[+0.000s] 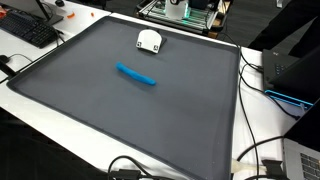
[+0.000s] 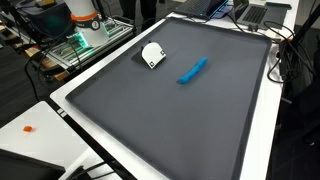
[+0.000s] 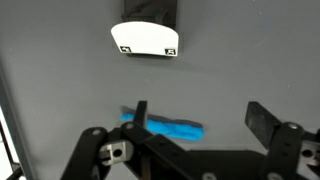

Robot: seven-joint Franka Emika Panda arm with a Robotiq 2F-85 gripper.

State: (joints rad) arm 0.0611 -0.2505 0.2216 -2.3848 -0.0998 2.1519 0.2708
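Note:
In the wrist view my gripper (image 3: 198,107) is open and empty, its two dark fingers spread wide above a dark grey mat (image 3: 60,90). A blue elongated object (image 3: 165,127) lies flat on the mat below the fingers, close to the left finger. A white domed object with black markings (image 3: 146,38) sits farther off on the mat. In both exterior views the blue object (image 1: 136,76) (image 2: 193,69) and the white object (image 1: 150,41) (image 2: 153,55) lie on the mat (image 1: 120,120) (image 2: 170,120). The gripper does not show in them.
The mat lies on a white table (image 1: 60,115). A black keyboard (image 1: 30,30) is beside the mat. Cables (image 1: 262,160) and a dark box (image 1: 298,72) line one side. A laptop (image 2: 262,12) and green-lit equipment (image 2: 78,42) stand past the mat's edges.

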